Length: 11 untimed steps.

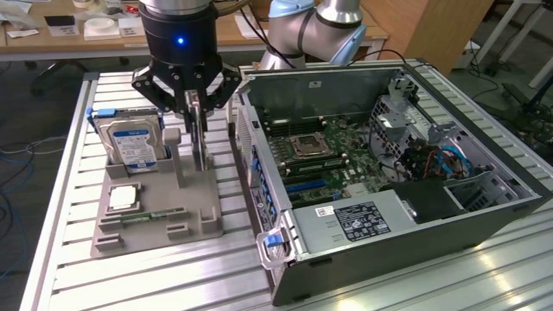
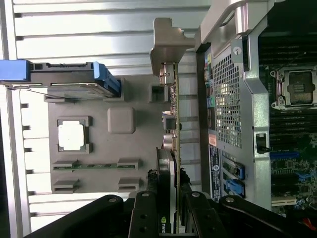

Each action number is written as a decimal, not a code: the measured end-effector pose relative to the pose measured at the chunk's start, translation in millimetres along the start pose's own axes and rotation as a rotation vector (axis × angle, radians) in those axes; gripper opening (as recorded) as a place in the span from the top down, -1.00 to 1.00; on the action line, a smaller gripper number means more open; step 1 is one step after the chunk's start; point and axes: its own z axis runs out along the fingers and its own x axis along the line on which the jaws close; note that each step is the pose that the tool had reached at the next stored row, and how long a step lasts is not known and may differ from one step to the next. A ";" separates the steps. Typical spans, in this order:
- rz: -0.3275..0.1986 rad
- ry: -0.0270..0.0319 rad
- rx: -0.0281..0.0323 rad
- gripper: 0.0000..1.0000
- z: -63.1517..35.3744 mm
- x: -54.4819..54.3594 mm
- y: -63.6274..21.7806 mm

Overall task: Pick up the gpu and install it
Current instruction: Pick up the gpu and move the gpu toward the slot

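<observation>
gpu: thin flat dark grey-black circuit card (image 1: 201,146), silver bracket at one end. Stands upright on edge, clamped between the gripper (image 1: 199,113) fingers. Lower edge at grey plastic holder tray (image 1: 155,223), just beside open PC case (image 1: 415,249).

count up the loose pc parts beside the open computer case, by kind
hard drive: 1
processor chip: 1
memory stick: 1
gpu: 1
total: 4
</observation>
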 end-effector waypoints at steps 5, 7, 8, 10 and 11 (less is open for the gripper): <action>0.000 0.0000 0.0000 0.47 -5.3 -0.1 0.2; 0.000 0.0000 0.0001 0.47 -7.6 -0.2 0.4; 0.000 0.0000 0.0000 0.47 -8.6 -0.2 0.4; 0.000 -0.0001 -0.0001 0.47 -10.0 -0.2 0.5; 0.000 -0.0001 -0.0001 0.47 -10.5 -0.2 0.5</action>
